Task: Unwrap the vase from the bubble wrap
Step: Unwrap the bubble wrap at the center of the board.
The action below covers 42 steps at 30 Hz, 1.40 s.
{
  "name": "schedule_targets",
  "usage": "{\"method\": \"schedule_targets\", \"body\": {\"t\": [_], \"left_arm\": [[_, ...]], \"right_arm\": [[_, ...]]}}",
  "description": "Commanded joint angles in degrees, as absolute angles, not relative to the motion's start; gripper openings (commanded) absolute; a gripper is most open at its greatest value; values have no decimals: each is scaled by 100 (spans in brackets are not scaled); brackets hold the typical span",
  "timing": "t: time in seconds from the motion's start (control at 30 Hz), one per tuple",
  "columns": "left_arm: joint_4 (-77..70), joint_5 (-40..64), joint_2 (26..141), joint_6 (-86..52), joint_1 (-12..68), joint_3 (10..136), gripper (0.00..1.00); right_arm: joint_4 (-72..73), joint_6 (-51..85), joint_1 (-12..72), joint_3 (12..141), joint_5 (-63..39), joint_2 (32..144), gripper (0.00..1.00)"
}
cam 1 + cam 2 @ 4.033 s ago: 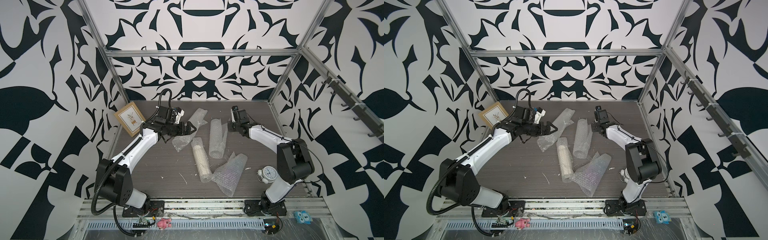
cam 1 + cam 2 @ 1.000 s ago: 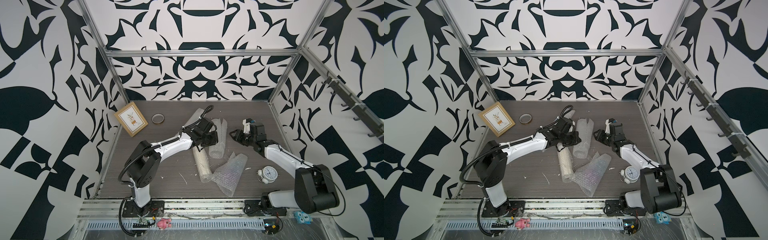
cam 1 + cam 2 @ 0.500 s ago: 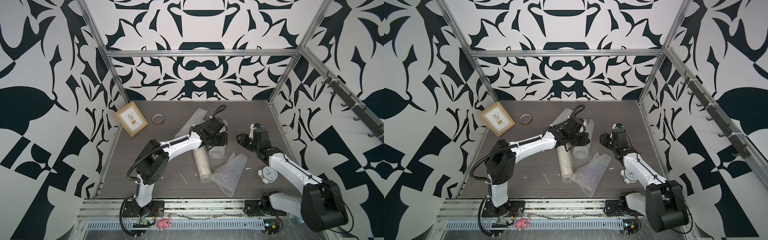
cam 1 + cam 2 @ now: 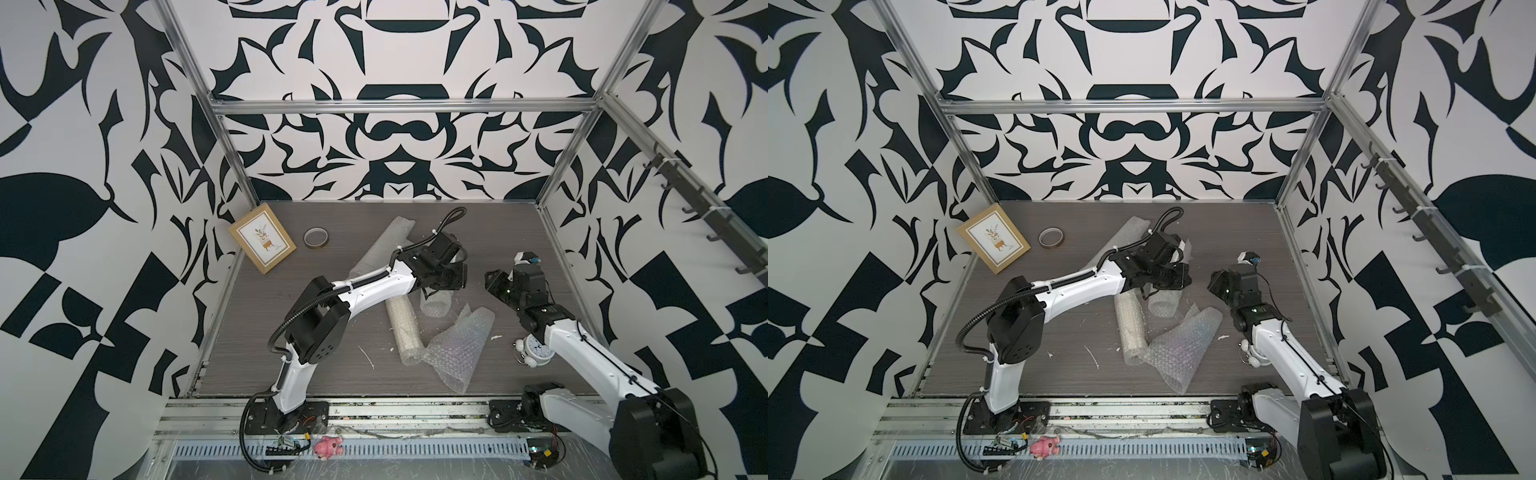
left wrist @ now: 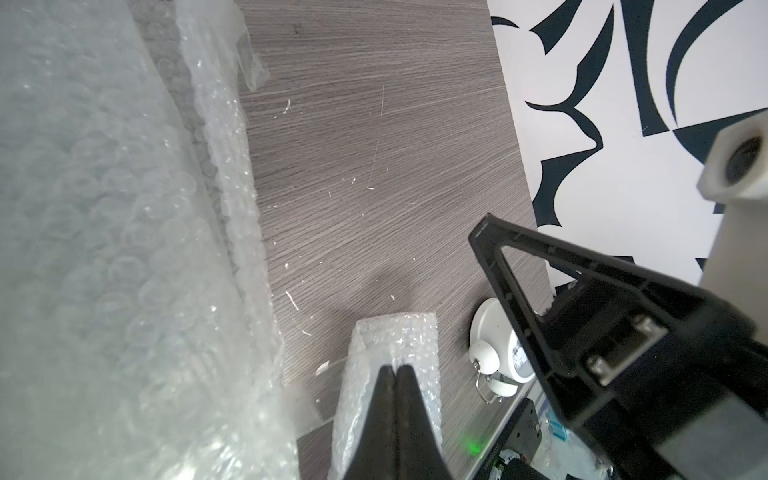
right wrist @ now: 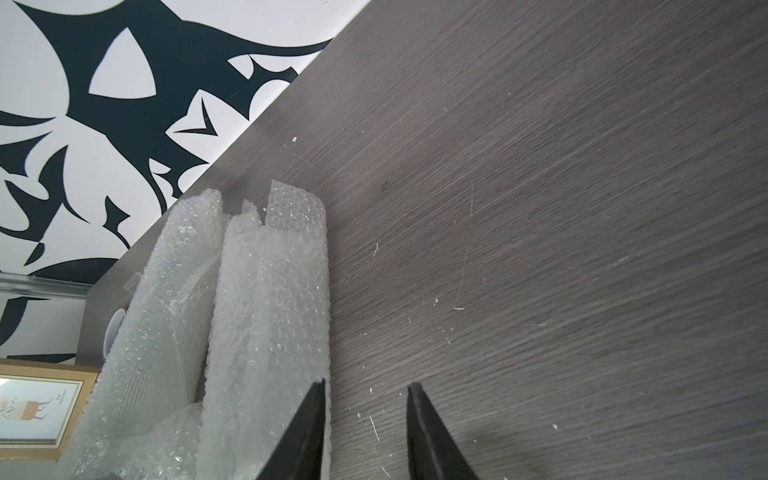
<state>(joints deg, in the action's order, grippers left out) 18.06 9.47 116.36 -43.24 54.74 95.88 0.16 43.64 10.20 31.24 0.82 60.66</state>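
The bubble wrap (image 4: 457, 349) lies in four see-through pieces dotted with small air cells, grouped in the middle of the tabletop (image 4: 249, 353). Leftmost and farthest is a flattened sheet (image 4: 395, 237), partly hidden by the left arm. Next comes a tight roll (image 4: 405, 332), denser and creamier than the rest. What it holds cannot be made out. Just right of it is a loose roll (image 4: 435, 305) with an open near end. Nearest on the right is a crumpled sheet, peaked and wrinkled, not far from a white alarm clock (image 4: 536, 347).

The left pincer (image 5: 395, 370) hangs over the loose roll with its fingers pressed tip to tip, and nothing shows between them. The right pincer (image 6: 366, 382) has its fingers apart with only bare tabletop between them. One finger lines up with the loose roll's edge in the right wrist view, but both top views show a gap between them.

The flattened sheet runs diagonally, its far end to the right. The tight roll's long axis runs near to far, its far end leaning slightly left. The loose roll also runs near to far. The crumpled sheet slants with its far end to the right.
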Motion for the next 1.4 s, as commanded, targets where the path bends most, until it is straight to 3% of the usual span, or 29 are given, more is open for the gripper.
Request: {"method": "schedule_targets", "body": {"t": [0.0, 0.5, 0.53, 0.63, 0.73, 0.9, 1.13, 1.37], "left_arm": [[1963, 1040, 11813, -4254, 5511, 9876, 0], [2223, 1132, 12142, -4148, 5546, 10328, 0], [2301, 1106, 12125, -4067, 5533, 10383, 3], [2551, 1102, 12044, -3790, 5421, 10568, 42], [2740, 1114, 11842, -3571, 5239, 10630, 62], [3039, 1211, 11354, -3290, 4776, 10479, 78], [2996, 1283, 10331, -3089, 4024, 9547, 93], [3183, 1369, 9639, -2798, 3415, 8928, 98]], "right_arm": [[55, 4447, 1003, 3087, 315, 5878, 35], [0, 4479, 1009, 2948, 636, 5530, 33], [0, 4444, 1002, 2981, 595, 5536, 35], [-60, 4305, 1002, 3120, 489, 5576, 43], [-167, 4166, 1003, 3287, 457, 5590, 50], [-358, 3981, 1002, 3569, 302, 5733, 61], [-524, 3678, 1002, 4157, -392, 6412, 64], [-1134, 3143, 1007, 5053, -927, 7817, 64]]}}
